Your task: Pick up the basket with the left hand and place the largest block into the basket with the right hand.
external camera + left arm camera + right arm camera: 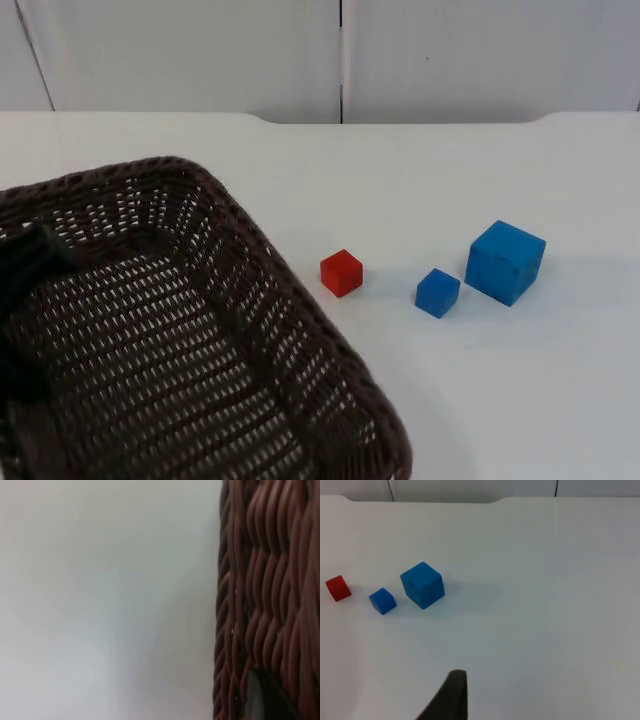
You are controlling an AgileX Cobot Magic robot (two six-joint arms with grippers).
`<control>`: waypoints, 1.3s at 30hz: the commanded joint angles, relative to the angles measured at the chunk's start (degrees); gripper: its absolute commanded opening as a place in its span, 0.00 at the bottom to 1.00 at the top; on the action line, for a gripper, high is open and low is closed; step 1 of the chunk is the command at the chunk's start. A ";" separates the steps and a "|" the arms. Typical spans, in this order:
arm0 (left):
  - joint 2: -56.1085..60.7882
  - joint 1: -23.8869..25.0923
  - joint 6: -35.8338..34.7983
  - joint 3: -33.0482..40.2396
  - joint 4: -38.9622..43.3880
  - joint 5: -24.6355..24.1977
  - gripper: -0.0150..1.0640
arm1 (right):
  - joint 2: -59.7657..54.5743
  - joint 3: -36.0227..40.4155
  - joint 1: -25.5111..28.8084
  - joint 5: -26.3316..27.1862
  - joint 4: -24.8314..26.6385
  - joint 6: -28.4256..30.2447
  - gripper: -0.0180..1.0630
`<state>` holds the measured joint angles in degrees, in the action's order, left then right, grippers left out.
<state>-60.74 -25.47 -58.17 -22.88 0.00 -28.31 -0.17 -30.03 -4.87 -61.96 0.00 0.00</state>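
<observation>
Your basket [190,340], dark brown woven wicker with an open lattice floor, is raised close to the top camera. The left end effector [30,262] sits at its rim; its fingers are nearly closed, gripping it. In the left wrist view the ribbed weave of the wall [270,590] lies against a black fingertip [265,697]. On the white table [500,400] stand three smooth cubes: big blue block [505,262], just beside it a small blue one [437,292], then a red one [341,273]. The right end effector [451,697] waits well apart from them, grip state unclear.
</observation>
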 commanded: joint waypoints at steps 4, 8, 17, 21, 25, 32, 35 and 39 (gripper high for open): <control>0.73 3.40 17.91 -7.77 -8.18 -5.96 0.05 | 0.17 0.48 0.17 0.15 0.00 0.00 0.99; 0.73 5.94 25.63 -10.86 -11.28 -9.51 0.05 | 0.17 0.48 0.17 0.15 0.00 0.00 0.99; -3.29 14.30 51.81 -14.20 -26.83 -17.46 0.05 | 0.17 0.48 0.17 0.15 0.00 0.00 0.99; -8.95 17.58 64.09 -14.19 -35.45 -20.01 0.05 | 0.17 0.48 0.17 0.15 0.00 0.00 0.99; -12.76 17.58 68.39 -14.22 -35.76 -19.03 0.05 | 0.17 0.48 0.17 0.15 0.00 0.00 0.99; -18.87 17.58 74.01 -14.56 -35.98 -16.85 0.05 | 0.17 0.48 0.19 0.15 0.36 0.00 0.99; -19.89 17.58 75.40 -14.60 -36.98 -16.60 0.05 | 0.17 0.48 0.19 0.15 0.36 0.00 0.99; -21.60 17.58 76.28 -15.69 -37.05 -16.38 0.05 | 0.17 0.48 0.19 0.15 0.36 0.00 0.99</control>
<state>-81.76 -8.04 17.36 -37.42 -34.87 -44.97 -0.17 -30.03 -4.87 -61.96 0.00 0.00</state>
